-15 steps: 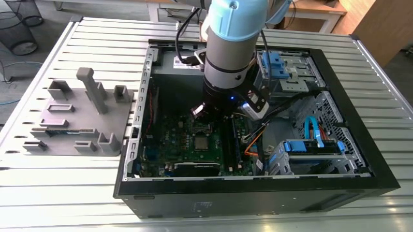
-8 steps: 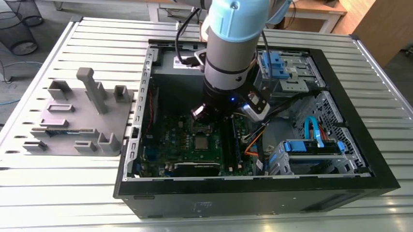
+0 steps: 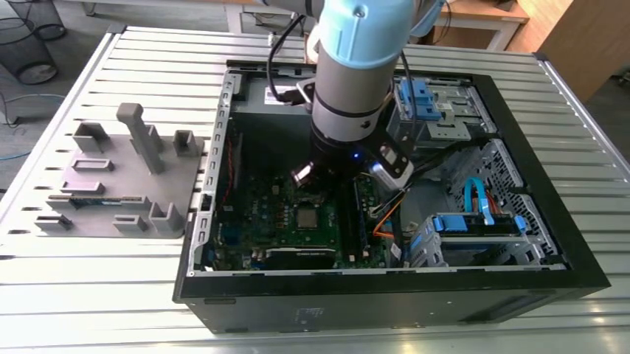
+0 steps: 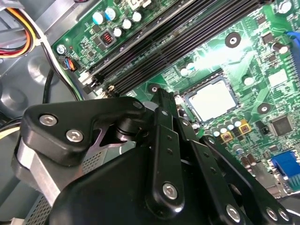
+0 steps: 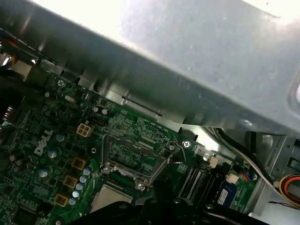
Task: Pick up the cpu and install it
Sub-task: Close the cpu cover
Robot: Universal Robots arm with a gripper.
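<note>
Your gripper (image 4: 161, 101) hangs above the motherboard (image 3: 258, 214), fully shut, with nothing in it. In the exterior view the cpu (image 3: 308, 216) lies socketed at its six o'clock.

My gripper (image 4: 165, 101): matt black links, look like anodised metal, bright steel screw heads. cpu (image 4: 213, 99): dull silver metal lid, matt, smooth. Motherboard (image 4: 243, 61): glossy green lacquer with shiny solder points. Memory slots (image 4: 178, 37): black plastic, slight sheen. Socket frame (image 5: 161, 166): bare metal, satin. Case (image 3: 394, 299): matt black outside, unpainted grey sheet metal inside. Drive clips (image 3: 418, 99): blue plastic. My arm (image 3: 355, 74): smooth grey tube, glossy pale-blue cap. Surface (image 3: 108, 287): ribbed bare metal slats, brushed look. Fixture block (image 3: 118, 184): matt grey, plastic-looking.
</note>
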